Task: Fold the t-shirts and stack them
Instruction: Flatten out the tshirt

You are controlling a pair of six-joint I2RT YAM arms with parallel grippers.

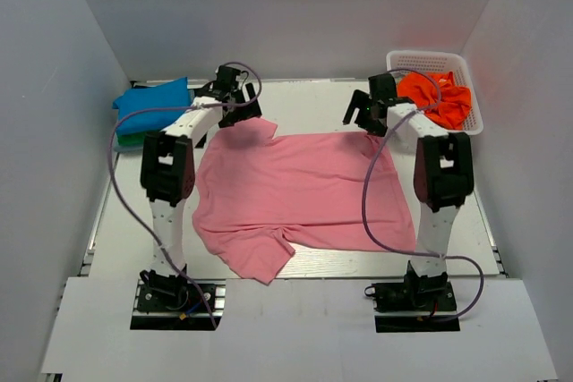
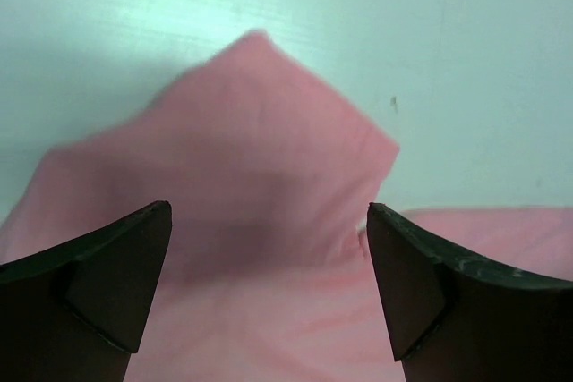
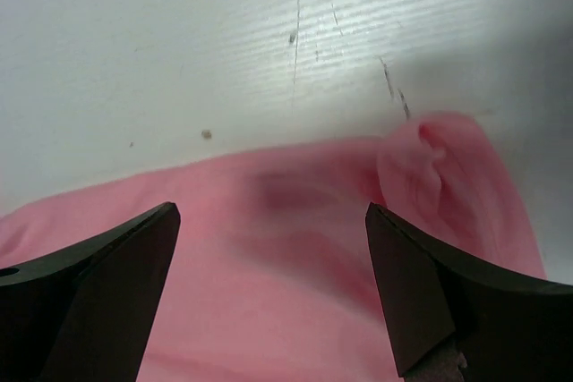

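A light pink t-shirt [image 1: 300, 190] lies spread flat in the middle of the table. My left gripper [image 1: 235, 106] is open above its far left sleeve [image 2: 269, 167]. My right gripper [image 1: 365, 114] is open above its far right edge [image 3: 295, 248], where the cloth bunches into a small fold [image 3: 439, 167]. Neither gripper holds anything. A folded bright blue t-shirt [image 1: 152, 100] lies on a green one [image 1: 132, 139] at the far left. An orange t-shirt [image 1: 436, 97] lies crumpled in the basket.
A white lattice basket [image 1: 472, 96] stands at the far right corner. White walls enclose the table on three sides. The right arm's cable hangs over the shirt's right part.
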